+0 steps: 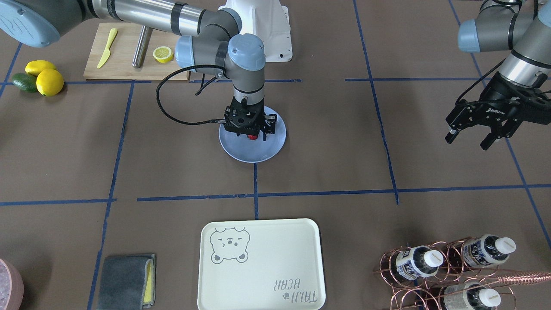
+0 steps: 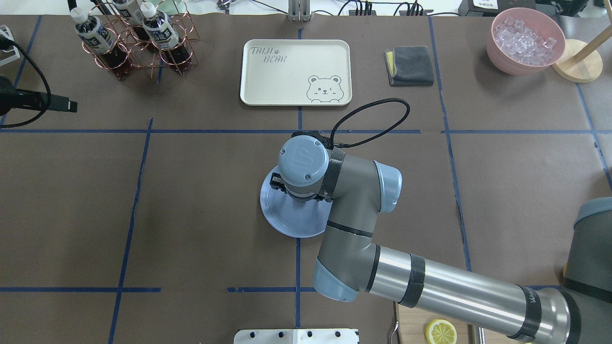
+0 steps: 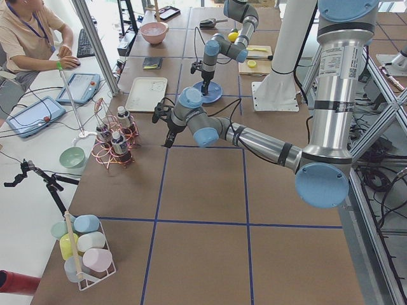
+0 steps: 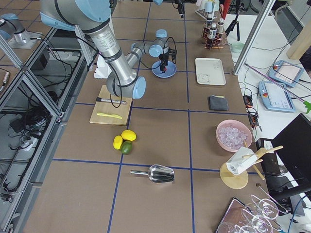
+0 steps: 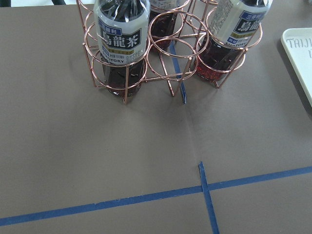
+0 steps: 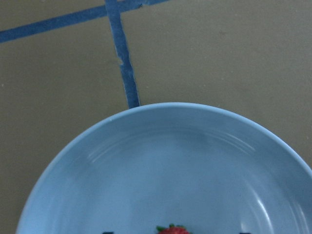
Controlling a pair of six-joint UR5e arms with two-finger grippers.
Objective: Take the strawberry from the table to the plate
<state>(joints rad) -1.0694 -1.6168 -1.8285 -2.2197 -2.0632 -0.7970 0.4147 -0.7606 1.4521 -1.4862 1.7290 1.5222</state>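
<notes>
The pale-blue plate (image 1: 258,153) lies mid-table on the brown paper table (image 1: 335,142). My right gripper (image 1: 252,138) points straight down over it, low above its middle. A small red strawberry (image 1: 252,137) sits between the fingers. In the right wrist view the strawberry (image 6: 171,229) peeks in at the bottom edge of the picture, and both dark fingertips stand well clear of it on either side, so this gripper is open. My left gripper (image 1: 469,140) hovers open and empty far to the side, above the table near the bottle rack (image 5: 146,53).
A cutting board (image 1: 125,64) with a yellow knife, a metal rod and a lemon half lies behind the plate. Two lemons and an avocado (image 1: 38,79) lie beside it. The cream bear tray (image 1: 258,275), a grey cloth (image 1: 125,280) and a pink bowl of ice (image 2: 526,40) line the far side.
</notes>
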